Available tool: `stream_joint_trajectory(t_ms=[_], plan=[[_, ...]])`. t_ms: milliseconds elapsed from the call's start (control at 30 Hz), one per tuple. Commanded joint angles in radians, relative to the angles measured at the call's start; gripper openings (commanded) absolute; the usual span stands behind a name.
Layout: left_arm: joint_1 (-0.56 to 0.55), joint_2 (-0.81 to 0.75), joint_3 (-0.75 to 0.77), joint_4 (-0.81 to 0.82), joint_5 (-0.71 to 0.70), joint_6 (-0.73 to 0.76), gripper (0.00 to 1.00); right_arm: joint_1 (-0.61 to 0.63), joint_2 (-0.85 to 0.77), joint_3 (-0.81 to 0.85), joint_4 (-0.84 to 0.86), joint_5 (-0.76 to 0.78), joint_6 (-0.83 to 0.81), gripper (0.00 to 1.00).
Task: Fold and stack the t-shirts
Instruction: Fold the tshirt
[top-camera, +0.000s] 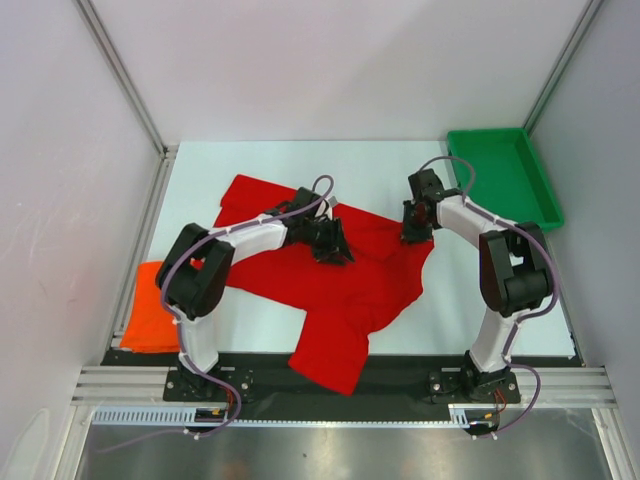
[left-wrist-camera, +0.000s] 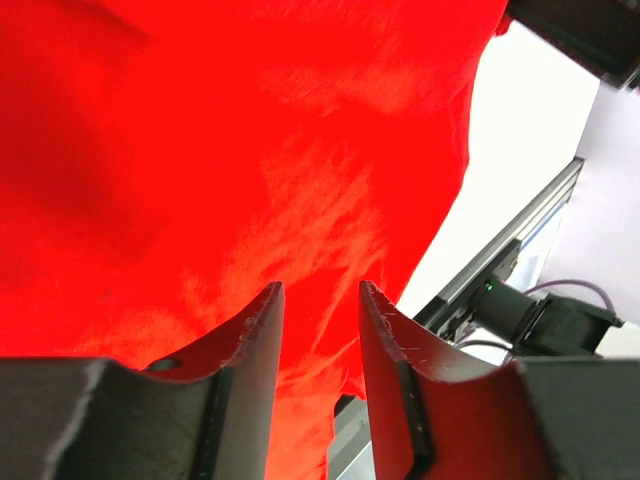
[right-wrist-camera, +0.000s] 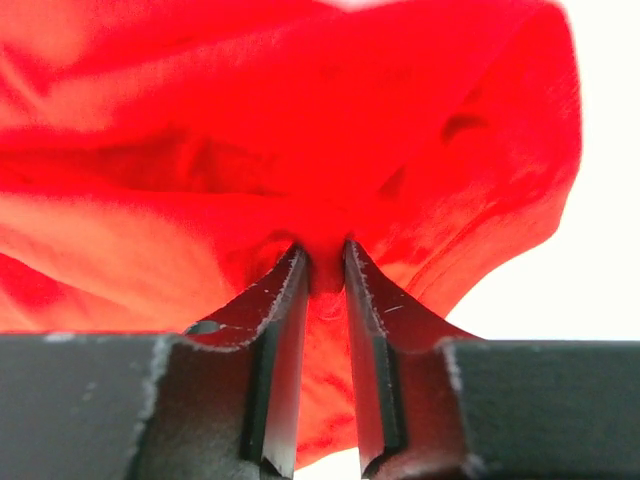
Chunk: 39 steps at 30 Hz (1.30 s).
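Observation:
The red t-shirt (top-camera: 345, 295) lies crumpled across the middle of the table, with one part hanging over the near edge. My left gripper (top-camera: 335, 250) hovers over its middle, open, with red cloth (left-wrist-camera: 250, 150) beyond the jaws (left-wrist-camera: 320, 290) and nothing pinched. My right gripper (top-camera: 413, 232) is at the shirt's right edge. In the right wrist view it (right-wrist-camera: 324, 250) is slightly open and opening around a bunched fold of the red cloth (right-wrist-camera: 300, 120). The orange t-shirt (top-camera: 150, 312) lies folded as a rectangle at the table's left near corner.
A green plastic tray (top-camera: 530, 185) stands at the back right. White walls and metal frame rails enclose the table. A black strip and aluminium rail (top-camera: 340, 385) run along the near edge by the arm bases.

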Motion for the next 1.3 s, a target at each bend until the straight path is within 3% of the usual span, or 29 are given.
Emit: stream_joint_trajectory(t_ms=[0,100,167,233,433,667,867,1267], plan=[[0.001,0.04,0.064,0.046,0.032,-0.062,0.42,-0.021,0.005,0.076,-0.032,-0.035,-0.002,0.27],[0.001,0.093,0.101,0.061,0.035,-0.089,0.43,-0.047,-0.036,0.073,-0.043,-0.078,-0.018,0.35],[0.002,0.121,0.113,0.076,0.03,-0.108,0.43,-0.077,-0.077,0.062,-0.049,-0.133,-0.019,0.49],[0.002,0.135,0.133,0.084,0.012,-0.116,0.43,-0.101,-0.119,0.038,-0.041,-0.19,-0.018,0.53],[0.002,0.198,0.184,0.104,0.0,-0.129,0.52,-0.134,-0.208,-0.03,-0.012,-0.282,-0.006,0.54],[-0.021,0.162,0.043,0.344,-0.077,-0.347,0.48,-0.139,-0.252,-0.091,0.037,-0.316,0.033,0.54],[-0.05,0.172,-0.002,0.427,-0.142,-0.453,0.48,-0.139,-0.275,-0.114,0.058,-0.327,0.05,0.54],[-0.079,0.176,-0.011,0.516,-0.168,-0.519,0.41,-0.16,-0.279,-0.19,0.081,-0.353,0.056,0.53]])
